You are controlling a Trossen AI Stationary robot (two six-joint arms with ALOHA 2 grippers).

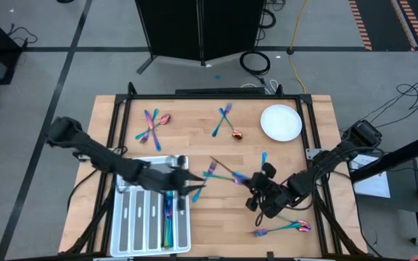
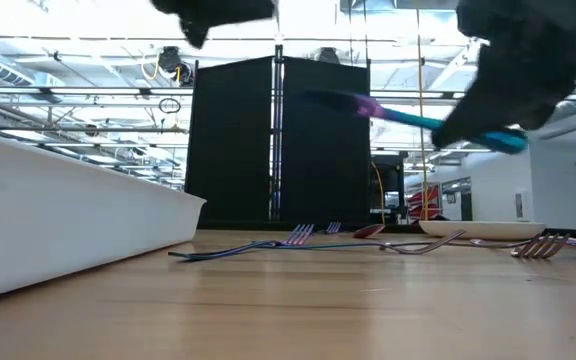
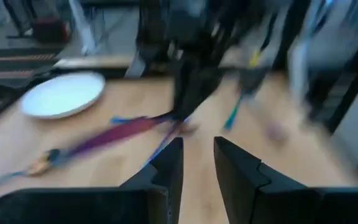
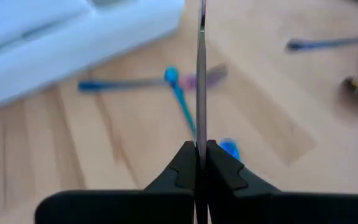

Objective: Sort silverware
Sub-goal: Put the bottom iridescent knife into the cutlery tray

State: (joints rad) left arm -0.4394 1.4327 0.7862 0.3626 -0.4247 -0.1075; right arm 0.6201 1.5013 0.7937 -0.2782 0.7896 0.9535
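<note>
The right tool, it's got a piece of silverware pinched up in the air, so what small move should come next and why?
Probably bring the right tool a little closer to the left tool. It is shut on a slim utensil lifted off the table, while the left tool waits open beside the white tray, pointing toward it, which suggests a handover.

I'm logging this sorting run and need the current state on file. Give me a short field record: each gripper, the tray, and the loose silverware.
right gripper: shut on a slim knife, held above the table middle
left gripper: open, empty, at the tray's right edge
tray: white, front left, some silverware in its second slot from the right
loose silverware: crossed pair back left, another back centre, pieces at the front right
plate: back right
</note>
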